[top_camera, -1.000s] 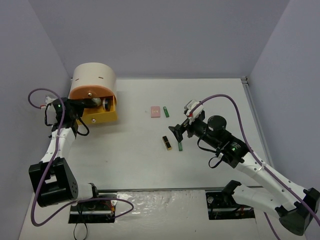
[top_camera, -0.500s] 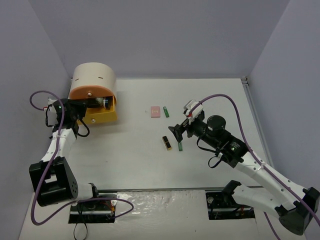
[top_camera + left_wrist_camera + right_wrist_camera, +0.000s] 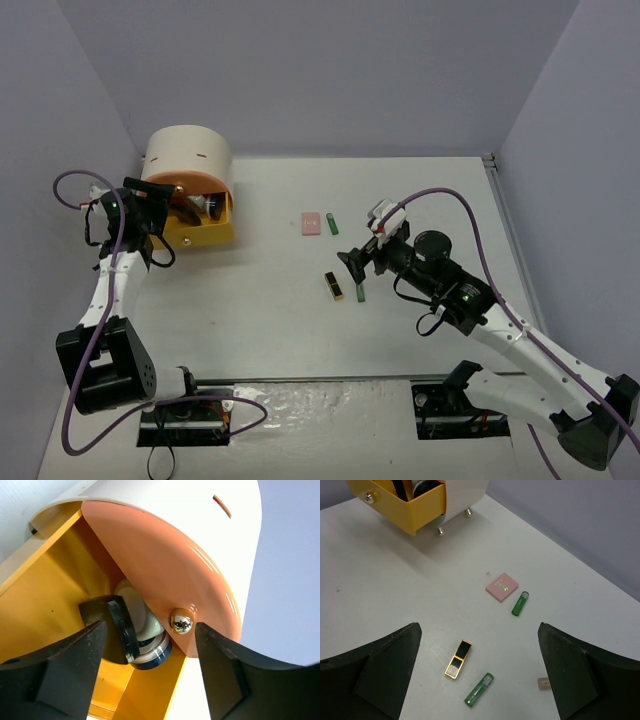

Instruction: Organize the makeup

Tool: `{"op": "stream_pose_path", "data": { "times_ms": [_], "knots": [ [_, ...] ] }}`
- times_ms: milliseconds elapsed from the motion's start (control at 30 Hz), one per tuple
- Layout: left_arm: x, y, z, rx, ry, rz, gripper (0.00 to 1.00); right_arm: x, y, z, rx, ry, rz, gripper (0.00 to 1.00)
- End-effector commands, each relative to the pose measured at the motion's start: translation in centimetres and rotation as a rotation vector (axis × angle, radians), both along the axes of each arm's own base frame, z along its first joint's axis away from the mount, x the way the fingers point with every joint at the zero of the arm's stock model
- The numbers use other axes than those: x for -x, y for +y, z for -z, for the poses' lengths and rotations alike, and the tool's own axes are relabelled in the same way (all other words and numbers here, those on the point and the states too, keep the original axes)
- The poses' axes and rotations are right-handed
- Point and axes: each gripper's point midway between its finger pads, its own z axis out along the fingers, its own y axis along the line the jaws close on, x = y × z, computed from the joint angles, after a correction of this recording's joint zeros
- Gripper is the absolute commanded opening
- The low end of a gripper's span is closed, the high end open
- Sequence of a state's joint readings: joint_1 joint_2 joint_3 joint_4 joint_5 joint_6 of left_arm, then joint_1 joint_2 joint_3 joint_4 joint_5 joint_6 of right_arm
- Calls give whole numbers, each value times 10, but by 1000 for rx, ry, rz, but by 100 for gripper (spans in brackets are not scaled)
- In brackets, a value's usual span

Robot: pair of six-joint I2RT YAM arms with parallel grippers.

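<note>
Grey-white table, lilac walls. Far left, at the drum box: found the left gripper spread apart and empty at the open yellow drawer, black compact and round compact lying inside. Looked wise to back straight out, clear of the knob overhead. Mid-table: pink square beside a green tube; nearer, gold-black tube by a second green tube. Right: saw the right gripper gaping, holding nothing, above that nearer pair. Seemed best to drop squarely across one tube. Got drawer contents best from left wrist; caught a peach scrap only from right wrist.
</note>
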State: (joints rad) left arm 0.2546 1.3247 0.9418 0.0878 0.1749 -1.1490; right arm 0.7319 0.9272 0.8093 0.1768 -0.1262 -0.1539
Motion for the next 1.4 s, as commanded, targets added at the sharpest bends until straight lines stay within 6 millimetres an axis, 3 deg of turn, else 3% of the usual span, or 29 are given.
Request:
{"op": "stream_pose_path", "data": {
  "times_ms": [0,133,267,367,533,567,633,700,867,933,1200,1367],
  "knots": [
    [-6,4,-59,-84,-110,12,69,-12,-1,-25,-65,-75,47,100],
    [-4,1,-94,-170,-142,51,73,-17,-4,-24,-57,-70,84,100],
    [9,-6,-114,-263,-125,89,77,-22,-9,-23,-56,-57,124,100],
    [24,-29,-139,-409,-111,167,83,-26,-17,-26,-59,-51,177,100],
    [38,-104,-139,-556,-80,384,90,-27,-30,-37,-94,-56,248,100],
    [40,-121,-136,-582,-73,431,91,-27,-34,-40,-103,-57,267,100],
    [39,-138,-129,-644,-42,475,95,-27,-42,-44,-115,-59,306,100],
    [42,-181,-118,-721,-26,584,97,-27,-52,-46,-128,-60,355,100],
    [25,-239,-78,-801,58,715,97,-22,-74,-47,-153,-56,441,100],
    [15,-260,-52,-826,112,761,97,-19,-81,-45,-151,-52,463,100],
    [-17,-319,18,-860,233,859,97,-10,-93,-44,-167,-54,486,100],
    [-38,-335,55,-849,288,861,97,-9,-92,-38,-154,-42,483,100]
  ]
}}
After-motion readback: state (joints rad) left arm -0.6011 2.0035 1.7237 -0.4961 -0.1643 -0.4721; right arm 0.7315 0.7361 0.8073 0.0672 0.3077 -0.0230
